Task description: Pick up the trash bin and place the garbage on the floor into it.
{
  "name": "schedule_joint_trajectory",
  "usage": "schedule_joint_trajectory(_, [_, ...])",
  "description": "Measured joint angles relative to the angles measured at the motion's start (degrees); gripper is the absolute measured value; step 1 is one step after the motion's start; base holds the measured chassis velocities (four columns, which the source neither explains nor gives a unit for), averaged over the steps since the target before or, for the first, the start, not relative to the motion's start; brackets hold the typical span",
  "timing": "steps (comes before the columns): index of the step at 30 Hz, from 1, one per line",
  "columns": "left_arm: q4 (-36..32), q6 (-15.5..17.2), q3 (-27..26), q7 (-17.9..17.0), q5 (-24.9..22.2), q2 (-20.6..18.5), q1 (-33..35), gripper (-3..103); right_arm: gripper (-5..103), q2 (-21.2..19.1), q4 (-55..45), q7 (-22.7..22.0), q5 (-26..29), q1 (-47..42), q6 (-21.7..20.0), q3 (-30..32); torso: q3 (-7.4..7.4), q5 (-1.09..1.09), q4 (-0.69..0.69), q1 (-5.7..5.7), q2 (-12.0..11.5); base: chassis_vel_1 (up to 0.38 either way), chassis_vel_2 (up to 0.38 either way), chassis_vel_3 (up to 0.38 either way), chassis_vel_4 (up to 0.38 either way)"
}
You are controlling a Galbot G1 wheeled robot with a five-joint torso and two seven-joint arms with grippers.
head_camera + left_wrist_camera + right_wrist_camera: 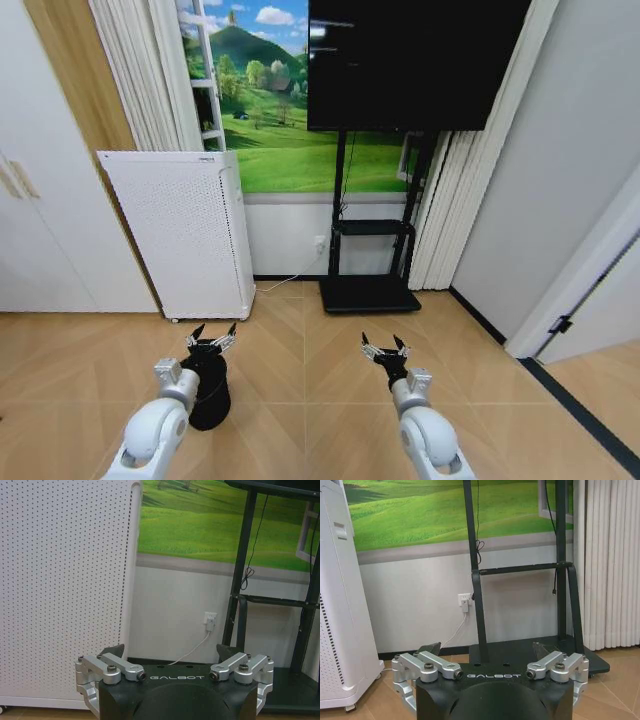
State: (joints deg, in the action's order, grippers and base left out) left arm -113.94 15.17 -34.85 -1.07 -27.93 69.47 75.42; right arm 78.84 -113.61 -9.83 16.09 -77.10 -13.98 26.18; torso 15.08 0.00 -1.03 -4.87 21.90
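I have the left gripper [211, 338] spread wide, hovering just above the trash bin [208, 398], which stands upright on the wood floor [300, 400] under my left arm. The right gripper [385, 348] is also wide open, held level with the left and well apart from it, holding nothing. Beyond them stand the white perforated appliance [185, 230] and the black TV stand [370, 260].

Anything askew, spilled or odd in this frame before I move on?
Nothing stands out. The trash bin stands upright on the wood floor beneath the left gripper, jaws open. The right gripper hovers open over bare floor. The white perforated appliance and TV stand look orderly.
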Motion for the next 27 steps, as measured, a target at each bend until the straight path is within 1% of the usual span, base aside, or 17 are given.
schedule_joint_trajectory(6, [0.00,0.01,-0.02,0.11,-0.10,-0.02,0.00,100,100,0.10,-0.36,0.00,-0.12,-0.45,-0.03,0.14,0.78,0.00,0.00,-0.39,1.18,0.000,0.000,0.000,0.000])
schedule_joint_trajectory(12, [0.00,-0.01,-0.17,0.23,-0.37,-0.22,-0.05,100,100,0.20,-0.69,0.00,-0.33,-0.66,-0.11,0.16,1.89,0.00,0.00,-1.05,2.95,0.000,0.000,0.000,0.000])
schedule_joint_trajectory(15, [0.00,-0.02,-0.19,0.23,-0.46,-0.25,-0.11,100,100,0.22,-0.71,0.00,-0.36,-0.70,-0.12,0.16,2.05,0.00,0.00,-1.15,3.21,0.000,0.000,0.000,0.000])
schedule_joint_trajectory(17, [0.00,-0.03,-0.25,0.23,-0.67,-0.26,-0.33,100,100,0.26,-0.77,0.00,-0.46,-0.87,-0.13,0.13,2.60,0.00,0.00,-1.50,4.11,0.000,0.000,0.000,0.000])
schedule_joint_trajectory(18, [0.00,-0.03,-0.25,0.23,-0.67,-0.26,-0.33,100,100,0.26,-0.77,0.00,-0.46,-0.87,-0.13,0.13,2.60,0.00,0.00,-1.50,4.11,0.000,0.000,0.000,0.000])
schedule_joint_trajectory(21, [0.00,-0.05,-0.28,0.23,-0.70,-0.20,-0.34,100,100,0.26,-0.85,0.00,-0.58,-1.06,-0.13,0.15,3.23,0.00,0.00,-1.88,5.12,0.000,0.000,0.000,0.000])
schedule_joint_trajectory(25, [-0.01,-0.05,-0.29,0.22,-0.71,-0.20,-0.28,100,100,0.24,-0.94,0.00,-0.58,-1.10,-0.13,0.20,3.55,0.00,0.00,-2.08,5.63,0.000,0.000,0.000,0.000])
schedule_joint_trajectory(27, [-0.05,-0.05,-0.34,0.21,-0.72,-0.20,-0.31,100,100,0.17,-0.97,0.00,-0.55,-1.08,-0.13,0.20,4.03,0.00,0.00,-2.40,6.44,0.000,0.000,0.000,0.000])
